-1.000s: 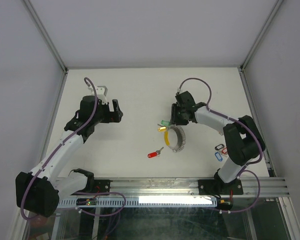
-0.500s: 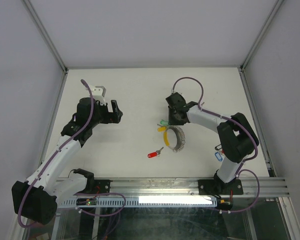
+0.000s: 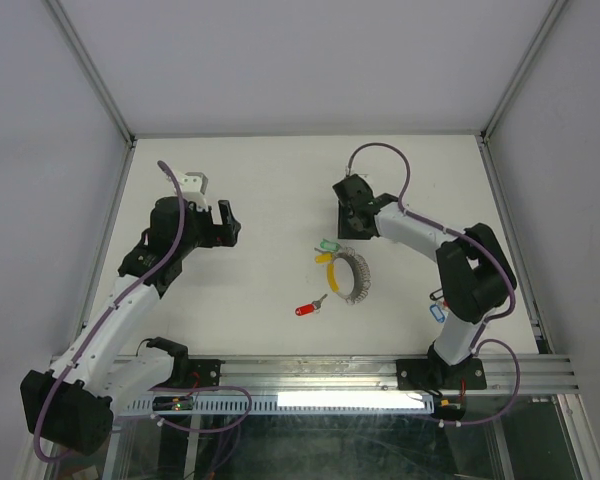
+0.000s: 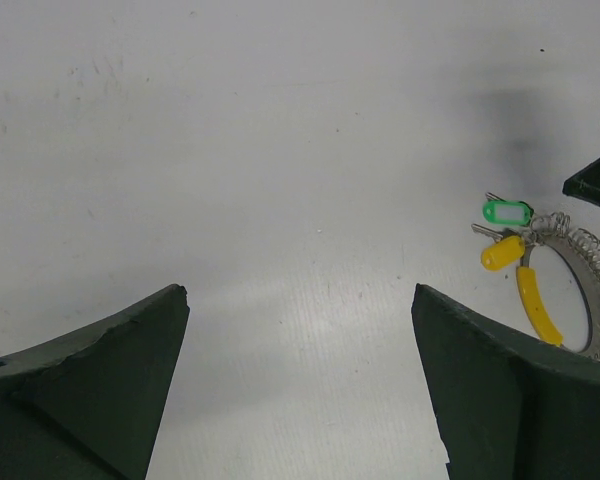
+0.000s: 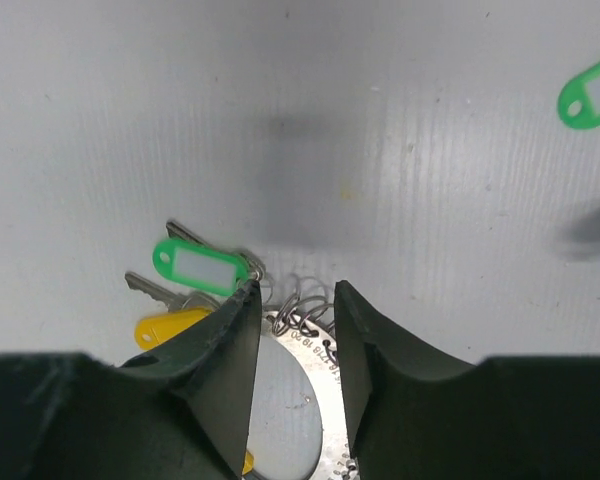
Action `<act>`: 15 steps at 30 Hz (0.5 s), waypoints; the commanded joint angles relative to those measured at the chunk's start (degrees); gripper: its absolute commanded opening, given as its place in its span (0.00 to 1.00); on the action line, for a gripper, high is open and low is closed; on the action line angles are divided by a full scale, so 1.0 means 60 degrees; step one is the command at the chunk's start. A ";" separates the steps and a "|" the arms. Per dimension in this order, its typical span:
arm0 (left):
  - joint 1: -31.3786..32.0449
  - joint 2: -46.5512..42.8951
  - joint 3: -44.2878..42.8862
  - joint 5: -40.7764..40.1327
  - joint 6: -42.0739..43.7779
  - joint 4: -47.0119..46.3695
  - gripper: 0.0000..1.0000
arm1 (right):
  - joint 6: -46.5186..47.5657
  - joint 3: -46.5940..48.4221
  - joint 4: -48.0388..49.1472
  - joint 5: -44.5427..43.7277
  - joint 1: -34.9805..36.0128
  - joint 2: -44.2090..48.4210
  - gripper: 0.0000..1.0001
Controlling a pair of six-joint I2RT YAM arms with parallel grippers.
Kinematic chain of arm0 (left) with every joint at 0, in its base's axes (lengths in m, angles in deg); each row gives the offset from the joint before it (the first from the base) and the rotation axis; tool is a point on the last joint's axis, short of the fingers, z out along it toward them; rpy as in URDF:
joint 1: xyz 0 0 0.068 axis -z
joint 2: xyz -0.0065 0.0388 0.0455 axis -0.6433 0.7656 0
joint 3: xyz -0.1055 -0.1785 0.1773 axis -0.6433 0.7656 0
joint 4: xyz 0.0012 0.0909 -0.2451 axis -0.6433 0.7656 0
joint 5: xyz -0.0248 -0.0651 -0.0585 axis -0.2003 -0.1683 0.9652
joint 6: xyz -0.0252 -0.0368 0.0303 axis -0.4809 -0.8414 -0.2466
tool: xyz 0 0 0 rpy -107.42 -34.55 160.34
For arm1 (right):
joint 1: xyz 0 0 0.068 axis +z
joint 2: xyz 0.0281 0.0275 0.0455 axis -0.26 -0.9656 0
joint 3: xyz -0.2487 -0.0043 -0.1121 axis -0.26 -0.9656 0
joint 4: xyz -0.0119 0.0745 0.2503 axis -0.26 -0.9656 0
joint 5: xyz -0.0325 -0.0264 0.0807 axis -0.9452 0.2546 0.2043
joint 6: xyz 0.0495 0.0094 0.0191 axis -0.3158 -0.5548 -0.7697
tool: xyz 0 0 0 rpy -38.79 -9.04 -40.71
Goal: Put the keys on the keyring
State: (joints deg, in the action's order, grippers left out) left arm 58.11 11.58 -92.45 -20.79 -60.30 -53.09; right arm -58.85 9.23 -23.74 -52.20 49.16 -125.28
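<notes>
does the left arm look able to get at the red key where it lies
Probably yes. The red-tagged key lies by itself on the table, apart from the keyring. The left gripper is open and empty, and nothing stands between them.

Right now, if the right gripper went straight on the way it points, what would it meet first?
The right gripper would likely meet the keyring coil first, though depth is unclear.
</notes>
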 commanded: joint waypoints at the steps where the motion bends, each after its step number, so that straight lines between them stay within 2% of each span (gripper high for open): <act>1: 0.0095 0.0031 -0.0113 -0.0150 0.0131 -0.0246 0.92 | 0.0062 0.0748 -0.0164 -0.0096 -0.0377 -0.0270 0.37; 7: 0.0098 0.0409 -0.0208 -0.0175 0.0190 -0.0246 0.92 | -0.0089 0.1013 -0.0762 -0.0354 -0.0572 -0.0801 0.36; 15: 0.0095 0.0538 -0.0119 -0.0372 0.0110 -0.0100 0.92 | -0.0036 0.1139 -0.0797 0.0109 -0.0664 -0.1190 0.36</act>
State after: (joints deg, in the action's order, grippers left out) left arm 58.11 15.32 -92.45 -21.49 -60.04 -52.61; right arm -58.90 13.27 -28.79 -52.44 45.51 -132.67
